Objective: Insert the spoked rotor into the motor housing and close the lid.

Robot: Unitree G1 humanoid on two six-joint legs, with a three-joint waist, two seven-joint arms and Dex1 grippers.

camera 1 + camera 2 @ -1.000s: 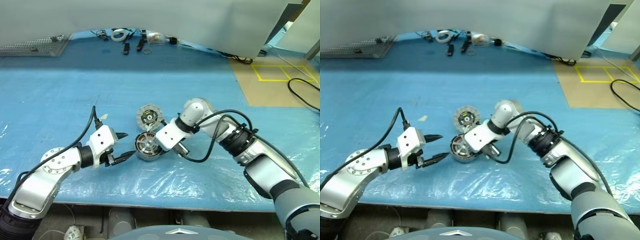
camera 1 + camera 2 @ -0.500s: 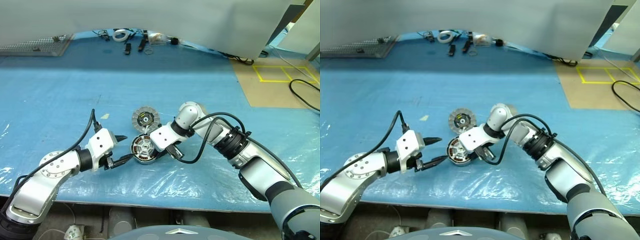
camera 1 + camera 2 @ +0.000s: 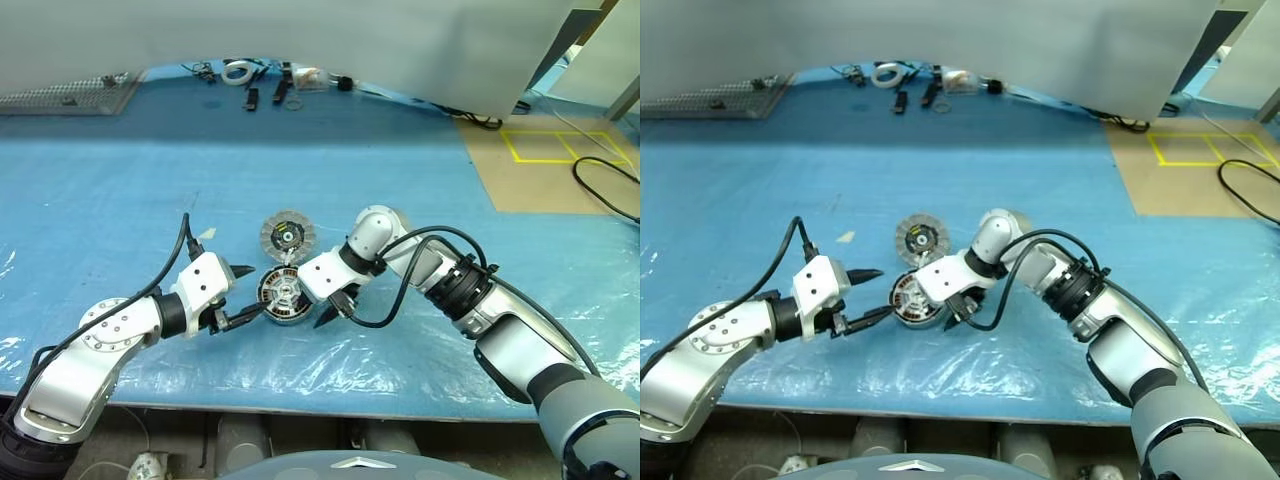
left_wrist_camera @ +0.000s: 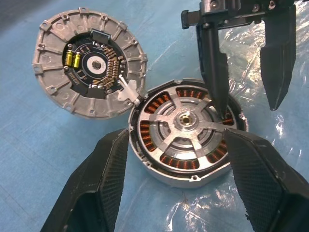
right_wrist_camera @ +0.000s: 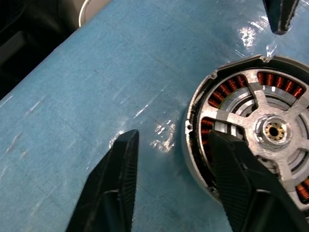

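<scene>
Both arms were built of rounded silver-grey shells joined by black collars. The left arm (image 3: pixel 100 345) carried a round grey cap with small screws at its elbow, and a black cable looped up from it into the white, boxy wrist block. The right arm (image 3: pixel 500 320) ended in a similar white block behind a grey ball-shaped joint, with a black ribbed collar midway and black cables arching over it. The left gripper (image 4: pixel 174 183) had two broad black fingers (image 4: pixel 104 179) with a fine woven texture, tapering to points. The right gripper (image 5: pixel 169 181) had the same black textured fingers.
</scene>
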